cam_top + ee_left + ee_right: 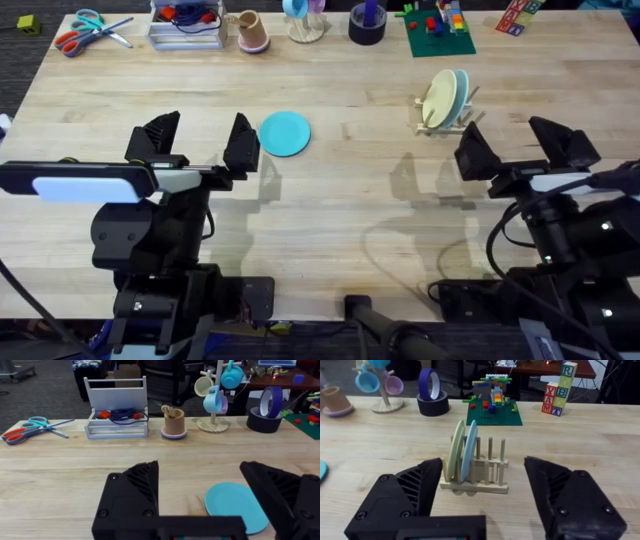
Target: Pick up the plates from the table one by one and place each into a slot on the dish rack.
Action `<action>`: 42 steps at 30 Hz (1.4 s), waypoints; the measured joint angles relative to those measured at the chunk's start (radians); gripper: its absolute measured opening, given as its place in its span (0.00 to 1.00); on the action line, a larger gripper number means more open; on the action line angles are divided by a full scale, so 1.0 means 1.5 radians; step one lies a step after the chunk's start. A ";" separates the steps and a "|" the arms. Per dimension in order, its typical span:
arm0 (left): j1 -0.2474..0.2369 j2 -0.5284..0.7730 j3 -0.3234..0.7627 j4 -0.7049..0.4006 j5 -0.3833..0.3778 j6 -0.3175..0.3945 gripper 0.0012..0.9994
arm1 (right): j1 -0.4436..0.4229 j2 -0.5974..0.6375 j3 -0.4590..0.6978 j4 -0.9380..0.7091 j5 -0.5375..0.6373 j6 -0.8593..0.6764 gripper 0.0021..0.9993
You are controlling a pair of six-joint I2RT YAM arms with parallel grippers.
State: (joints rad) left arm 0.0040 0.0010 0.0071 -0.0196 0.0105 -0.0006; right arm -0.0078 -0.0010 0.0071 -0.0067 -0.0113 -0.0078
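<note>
Plates are my job, and the last loose one, the turquoise plate [285, 132], lies flat on the bench [330, 210] just beyond my left pincer [200, 140], slightly toward the middle. The rack [447, 120] stands well apart from it, in front of my right pincer [515, 145], with the cream plate [455, 450] and the pale blue plate [468, 451] already upright in neighbouring slots at one end and bare dowels free beside them.

Both pincers hang with fingers spread wide, holding nothing.

As I judge it, the step in hand is the pickup. A flat plate gives no easy edge, so I should bring my left pincer over the near rim, tilt so one finger slides under the lip and the other presses on top, then close firmly before lifting. Afterwards I would turn the plate upright and lower it into the next free slot beside the pale blue one, without knocking that plate.
</note>
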 joint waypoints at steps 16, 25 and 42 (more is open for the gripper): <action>0.000 0.000 0.000 0.000 0.000 0.000 0.99 | 0.000 0.000 0.000 -0.003 0.000 0.000 1.00; 0.000 0.000 0.000 0.000 0.000 0.000 0.99 | 0.000 0.000 0.000 -0.003 0.000 0.000 1.00; 0.000 0.000 0.051 -0.127 0.000 0.001 0.99 | -0.001 0.000 0.015 -0.022 -0.002 -0.010 0.99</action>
State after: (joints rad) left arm 0.0040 0.0010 0.0829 -0.2096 0.0101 0.0006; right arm -0.0097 -0.0010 0.0294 -0.0395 -0.0147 -0.0228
